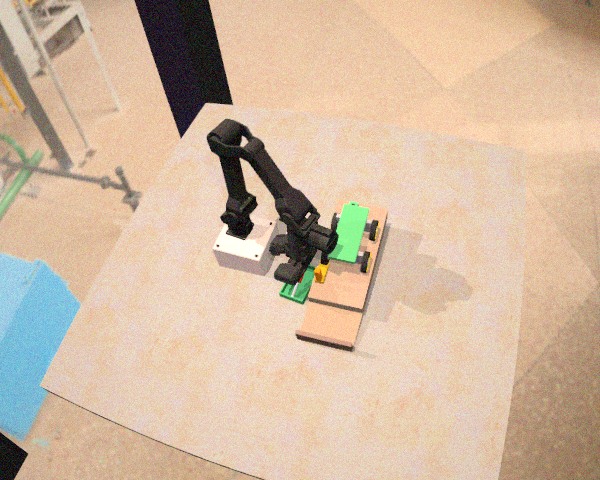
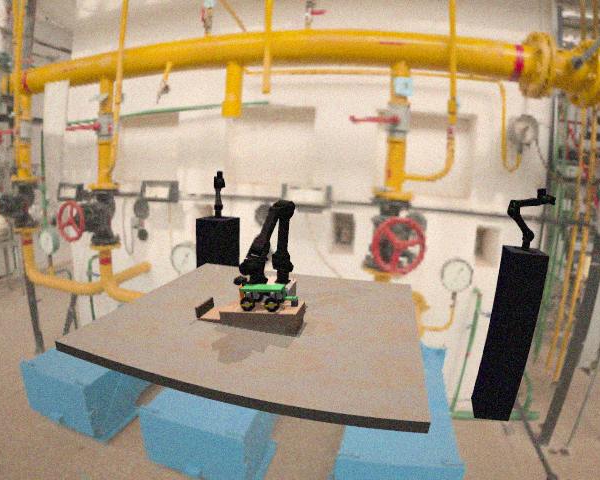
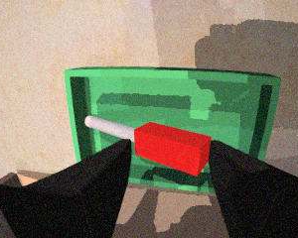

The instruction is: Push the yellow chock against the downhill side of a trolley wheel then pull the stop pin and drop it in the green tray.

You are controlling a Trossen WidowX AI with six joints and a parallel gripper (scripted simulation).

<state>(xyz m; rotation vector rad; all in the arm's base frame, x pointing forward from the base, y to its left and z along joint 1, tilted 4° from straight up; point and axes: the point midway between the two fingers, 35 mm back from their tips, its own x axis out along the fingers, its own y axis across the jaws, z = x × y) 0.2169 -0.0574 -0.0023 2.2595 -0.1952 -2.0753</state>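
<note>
The trolley (image 1: pixel 350 232) (image 2: pixel 261 288) with the green top stands upright on the ramp (image 1: pixel 341 285) (image 2: pixel 261 322). The chock (image 1: pixel 320 272) stands on the ramp by the trolley's downhill end, on the side nearest the arm; the arm hides the wheel there, so contact cannot be seen. The stop pin (image 3: pixel 173 149) is out of the ramp and lies in the green tray (image 3: pixel 139 72) (image 1: pixel 290 298), white shaft pointing left in the wrist view. My gripper (image 3: pixel 169 149) is part open above the tray, its fingertips either side of the red head, which it does not hold.
The ramp's lower section (image 1: pixel 328 323) with its end lip extends beyond the tray. The arm's white base box (image 1: pixel 243 248) is on the far side of the tray. The forearm and wrist hang close beside the trolley.
</note>
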